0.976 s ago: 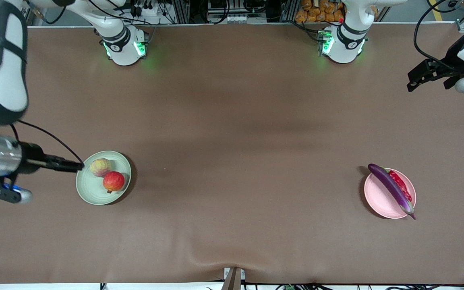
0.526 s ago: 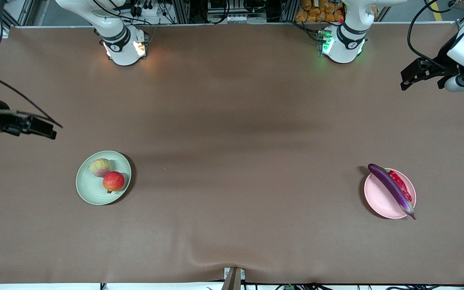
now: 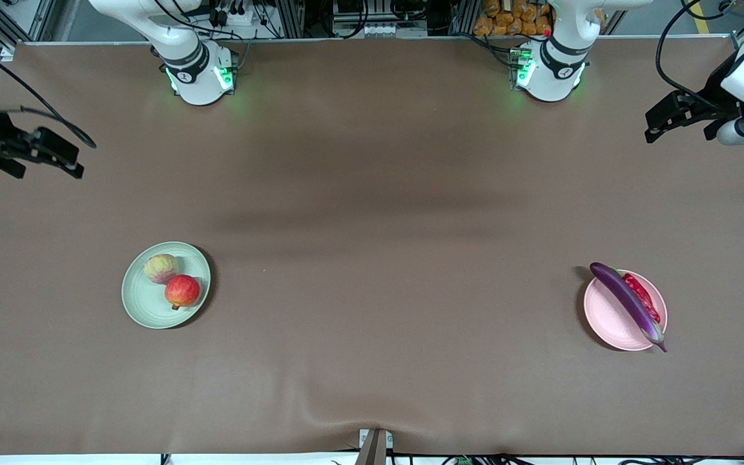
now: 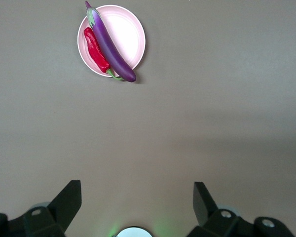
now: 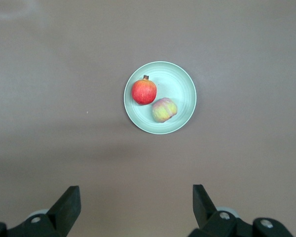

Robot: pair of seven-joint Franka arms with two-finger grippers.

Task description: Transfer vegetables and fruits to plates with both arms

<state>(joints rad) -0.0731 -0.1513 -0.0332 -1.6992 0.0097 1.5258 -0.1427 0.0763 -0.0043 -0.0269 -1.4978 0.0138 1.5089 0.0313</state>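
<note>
A mint green plate (image 3: 146, 313) (image 5: 180, 86) holds both fruits, a red one (image 3: 182, 291) (image 5: 144, 92) and a yellow-green one (image 3: 161, 268) (image 5: 164, 109). On the pink plate (image 3: 608, 318) (image 4: 129, 32) the purple eggplant (image 3: 627, 301) (image 4: 111, 44) lies across the rim with the red chili (image 3: 643, 297) (image 4: 95, 49) beside it. My right gripper (image 3: 46, 168) (image 5: 136, 195) hangs open and empty over bare table at the right arm's end. Over bare table at the left arm's end my left gripper (image 3: 679, 132) (image 4: 137, 190) is open and empty too.
The two arm bases (image 3: 197, 71) (image 3: 549, 71) stand along the table's edge farthest from the front camera. The brown table cover bulges slightly at the near edge (image 3: 346, 413). Wide bare table lies between the two plates.
My right gripper has drawn away from the green plate's rim and risen to hang over the table's end. The left gripper has barely shifted. Fruits and vegetables have not moved.
</note>
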